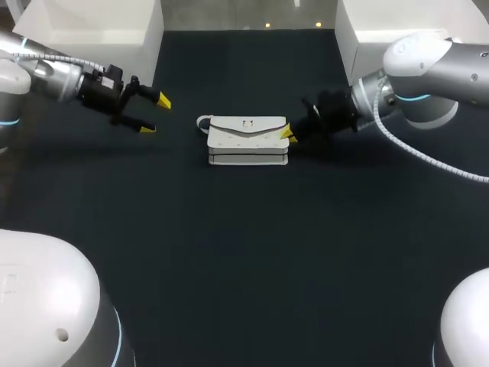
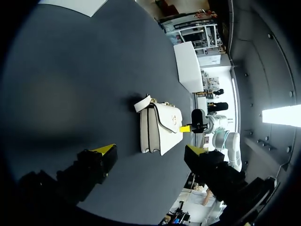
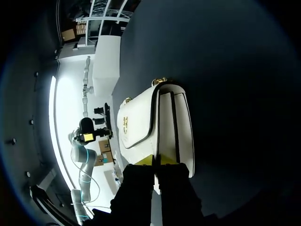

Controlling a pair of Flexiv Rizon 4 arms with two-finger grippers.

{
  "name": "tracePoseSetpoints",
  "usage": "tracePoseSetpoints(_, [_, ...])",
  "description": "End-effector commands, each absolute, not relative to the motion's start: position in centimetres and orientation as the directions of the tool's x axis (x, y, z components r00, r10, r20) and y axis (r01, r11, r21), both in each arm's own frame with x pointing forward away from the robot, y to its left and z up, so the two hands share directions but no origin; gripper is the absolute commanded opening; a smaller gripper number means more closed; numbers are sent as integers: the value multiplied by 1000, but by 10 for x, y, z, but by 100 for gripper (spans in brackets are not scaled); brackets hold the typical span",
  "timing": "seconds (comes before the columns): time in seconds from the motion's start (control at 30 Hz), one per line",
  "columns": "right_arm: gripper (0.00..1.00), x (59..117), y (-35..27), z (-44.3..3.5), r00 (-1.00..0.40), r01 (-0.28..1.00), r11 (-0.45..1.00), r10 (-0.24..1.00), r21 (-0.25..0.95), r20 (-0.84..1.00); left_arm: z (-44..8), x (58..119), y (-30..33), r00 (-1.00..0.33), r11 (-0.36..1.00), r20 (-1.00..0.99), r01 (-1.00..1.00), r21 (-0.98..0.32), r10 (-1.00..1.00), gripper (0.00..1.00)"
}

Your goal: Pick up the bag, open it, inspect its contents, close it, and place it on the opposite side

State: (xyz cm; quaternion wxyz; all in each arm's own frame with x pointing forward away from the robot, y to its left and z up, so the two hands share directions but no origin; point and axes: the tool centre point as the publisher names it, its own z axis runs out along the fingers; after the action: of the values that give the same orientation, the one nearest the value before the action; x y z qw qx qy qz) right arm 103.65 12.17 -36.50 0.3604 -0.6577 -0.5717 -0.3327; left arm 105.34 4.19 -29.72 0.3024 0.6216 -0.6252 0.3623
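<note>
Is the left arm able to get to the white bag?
Probably yes. The left pincer is open, aimed at the bag, with only bare table between. The right pincer sits at the bag's other end, out of the way.

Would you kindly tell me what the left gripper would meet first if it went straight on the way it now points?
Most likely the white bag, at its strap end; only bare table lies between. The left gripper is at a height that is hard to judge, so it might pass above.
</note>
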Motion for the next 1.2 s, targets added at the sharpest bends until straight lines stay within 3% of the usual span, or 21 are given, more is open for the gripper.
tracePoseSetpoints(0.03, [0, 1038, 86, -354, 131, 991, -87, 512, -100, 849, -283, 1066, 55, -42, 17, 794, -999, -40, -606, 100])
tracePoseSetpoints(0.87, [0, 1039, 63, -352, 113, 993, -48, 502, -103, 857, -266, 1073, 70, -79, 55, 664, -997, -58, -743, 100])
tracePoseSetpoints(1.2, [0, 1050, -11, -348, 140, 987, -141, 567, -72, 812, -251, 1079, 85, -106, 87, 472, -994, -62, -875, 100])
